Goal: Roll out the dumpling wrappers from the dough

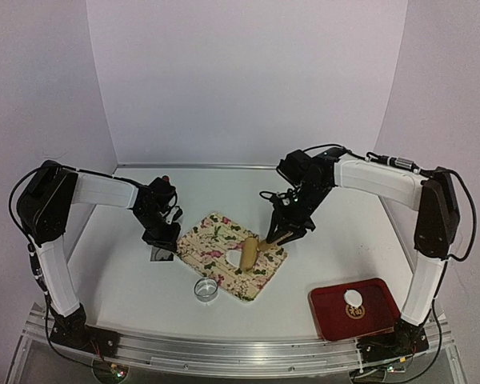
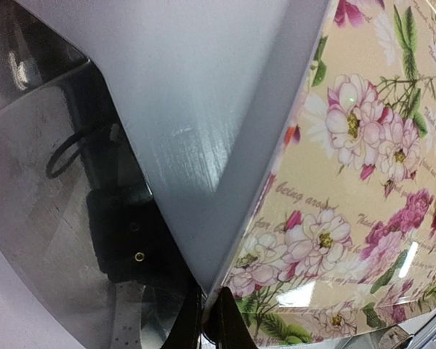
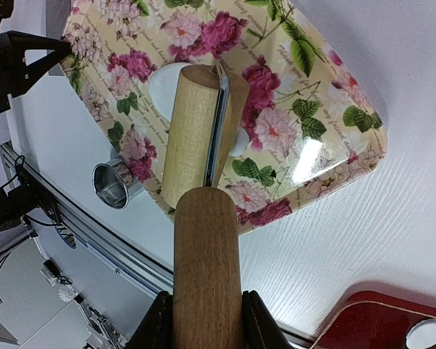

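A wooden rolling pin [image 1: 250, 250] [image 3: 196, 123] lies on a white dough sheet [image 1: 235, 258] [image 3: 162, 83] on the floral tray [image 1: 216, 232] [image 3: 327, 94]. My right gripper [image 1: 277, 235] [image 3: 206, 320] is shut on the pin's brown handle [image 3: 207, 247], at the tray's right side. At the tray's left corner, my left gripper [image 1: 165, 240] [image 2: 209, 320] is shut on the rim of the floral tray [image 2: 349, 189]. One round white dumpling wrapper [image 1: 354, 298] [image 3: 427, 332] lies in the red tray [image 1: 328, 308] [image 3: 370, 320] at the front right.
A small metal ring cutter [image 1: 206, 289] [image 3: 112, 185] stands on the white table just in front of the floral tray. White walls close the back and sides. An aluminium rail [image 1: 240, 352] runs along the near edge.
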